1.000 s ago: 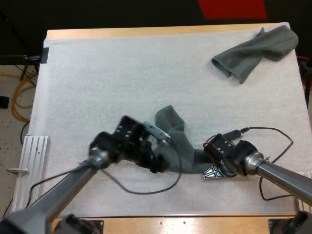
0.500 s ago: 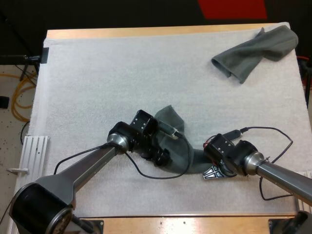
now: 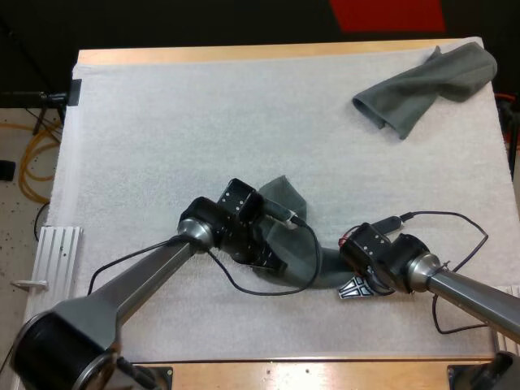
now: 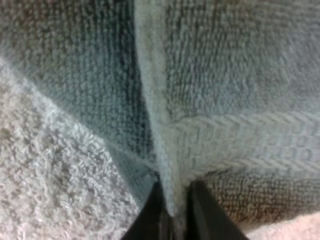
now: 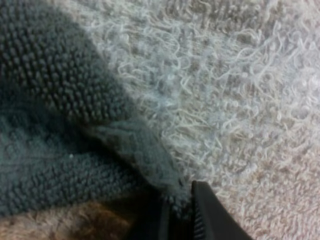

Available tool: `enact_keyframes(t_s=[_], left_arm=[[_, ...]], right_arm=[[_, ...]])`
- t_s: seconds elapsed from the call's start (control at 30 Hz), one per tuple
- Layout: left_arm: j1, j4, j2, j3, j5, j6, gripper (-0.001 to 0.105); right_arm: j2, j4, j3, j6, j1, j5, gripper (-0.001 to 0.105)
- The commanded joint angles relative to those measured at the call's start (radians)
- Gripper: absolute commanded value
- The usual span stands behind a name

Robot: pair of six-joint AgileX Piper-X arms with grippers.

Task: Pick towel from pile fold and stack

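Towel (image 3: 302, 244) lies crumpled mid-mat (image 3: 162, 122), the left gripper (image 3: 272, 262) and right gripper (image 3: 355, 286) each clamped on an edge; second towel (image 3: 422, 85) lies far right.

My left arm (image 3: 138, 280) reaches in from the near left, and my left pincer (image 3: 270, 258) is low, nipping the towel (image 3: 286, 197) hem (fingers pressing both sides). My right arm (image 3: 471, 292) comes from the near right, with my right pincer (image 3: 358, 286) clamped likewise.
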Motion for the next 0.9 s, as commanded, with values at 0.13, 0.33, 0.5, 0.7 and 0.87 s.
enact_keyframes(t_s=[0.13,0.33,0.5,0.7,0.87], left_arm=[[-0.003,0.063,-0.120,-0.006,-0.008,-0.004,0.000],[0.004,0.132,-0.296,-0.076,0.063,-0.071,0.000],[0.004,0.150,-0.378,-0.190,0.110,-0.119,0.000],[0.004,0.253,-0.430,-0.322,0.130,-0.162,0.000],[0.004,0.368,-0.477,-0.353,0.128,-0.162,0.000]], right_arm=[[-0.070,0.009,-0.009,-0.041,-0.001,-0.012,0.000],[-0.262,0.020,-0.090,-0.058,-0.001,0.121,0.000],[-0.379,0.019,-0.201,-0.100,-0.001,0.171,0.000],[-0.448,0.084,-0.343,-0.111,-0.001,0.167,0.000],[-0.456,0.255,-0.443,-0.108,0.002,0.080,0.000]])
